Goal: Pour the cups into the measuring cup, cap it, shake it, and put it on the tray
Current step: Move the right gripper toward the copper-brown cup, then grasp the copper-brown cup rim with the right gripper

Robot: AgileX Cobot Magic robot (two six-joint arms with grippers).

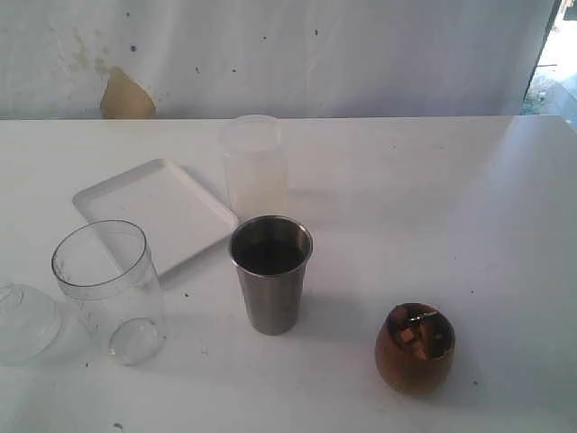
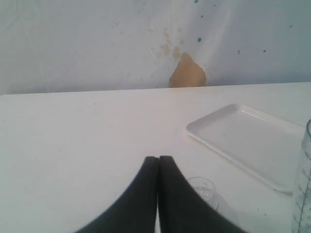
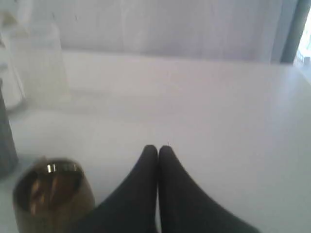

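Two hands appear, one in each wrist view. The left hand (image 2: 158,160) has its fingers pressed together with nothing between them; it hangs over the counter (image 1: 433,198), near the tray (image 1: 153,212). The right hand (image 3: 158,148) is likewise closed on nothing and sits just beside the wooden cup (image 1: 415,347).

In the exterior view the wooden cup stands upright at front right and holds brown pieces. The steel tumbler (image 1: 270,280) stands upright at centre, well apart from the wooden cup. The measuring cup (image 1: 108,289) stands at front left, mouth open, just beside the front edge of the tray. A clear domed lid (image 1: 22,320) lies at the left edge, beside the measuring cup. The tray lies flat behind both. A frosted cylinder (image 1: 254,167) stands behind the steel tumbler, next to the tray's right corner.
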